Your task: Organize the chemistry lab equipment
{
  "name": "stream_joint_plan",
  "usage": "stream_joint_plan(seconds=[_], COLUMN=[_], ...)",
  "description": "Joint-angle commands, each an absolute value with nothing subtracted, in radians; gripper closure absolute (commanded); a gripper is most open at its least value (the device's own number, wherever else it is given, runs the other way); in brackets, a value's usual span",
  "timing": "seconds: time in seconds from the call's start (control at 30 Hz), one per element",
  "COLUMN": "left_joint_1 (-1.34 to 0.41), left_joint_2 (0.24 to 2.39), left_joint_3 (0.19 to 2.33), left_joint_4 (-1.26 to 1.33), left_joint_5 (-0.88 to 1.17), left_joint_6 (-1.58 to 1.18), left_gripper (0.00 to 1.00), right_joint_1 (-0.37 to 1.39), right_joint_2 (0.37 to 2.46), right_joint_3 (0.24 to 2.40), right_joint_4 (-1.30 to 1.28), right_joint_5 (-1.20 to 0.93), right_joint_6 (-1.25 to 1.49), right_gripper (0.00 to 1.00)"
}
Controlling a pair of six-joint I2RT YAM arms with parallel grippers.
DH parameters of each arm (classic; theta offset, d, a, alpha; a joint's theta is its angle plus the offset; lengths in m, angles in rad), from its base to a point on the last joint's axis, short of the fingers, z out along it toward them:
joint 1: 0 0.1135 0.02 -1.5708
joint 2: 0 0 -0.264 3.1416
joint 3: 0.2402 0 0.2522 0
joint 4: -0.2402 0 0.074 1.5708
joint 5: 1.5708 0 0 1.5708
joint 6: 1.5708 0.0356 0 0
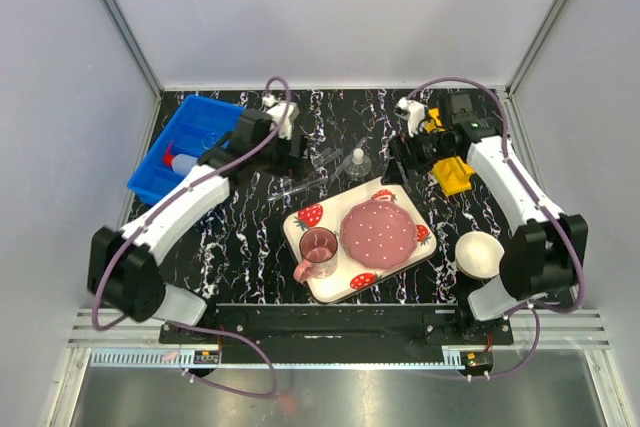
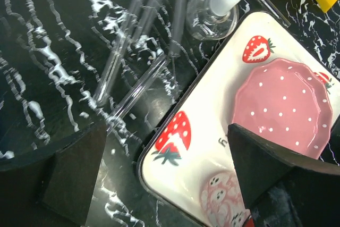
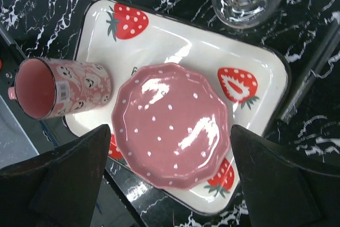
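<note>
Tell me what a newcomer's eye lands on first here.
The strawberry-print tray in the near middle grabs the eye first, carrying a pink plate and a pink cup. Just beyond it, clear glass tubes lie scattered on the black marbled table. A bright blue bin sits at the far left.

Pale grey walls enclose the black, white-veined table on three sides; a metal rail lines its near edge.
</note>
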State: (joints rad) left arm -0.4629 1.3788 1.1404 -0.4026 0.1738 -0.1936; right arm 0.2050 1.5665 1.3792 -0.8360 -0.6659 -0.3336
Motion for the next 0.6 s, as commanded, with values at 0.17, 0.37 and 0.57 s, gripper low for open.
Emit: stream_joint_plan(seconds=[0.17, 0.37, 0.57], left_joint_1=[-0.627, -0.667, -0.687], left_joint_2=[1.725, 1.954, 2.101], left_joint_3=[1.463, 1.659, 1.767], left_joint_4=[-0.368, -0.406, -0.423], left_joint_5=[0.083, 0.101, 0.084], left_joint_6=[-0.182, -0.187, -0.192], left_gripper=[0.01, 0.01, 0.01], right_joint_1=[0.034, -0.037, -0.064], right_joint_2=[1.385, 1.348, 1.325], right_joint_3=[1.261, 1.190, 1.135], right_joint_4=[-0.747, -0.698, -0.677], right_joint_5=[-0.765, -0.813, -0.874], right_joint_6=[-0.324, -0.321, -0.333], right_gripper=[0.00, 0.00, 0.00])
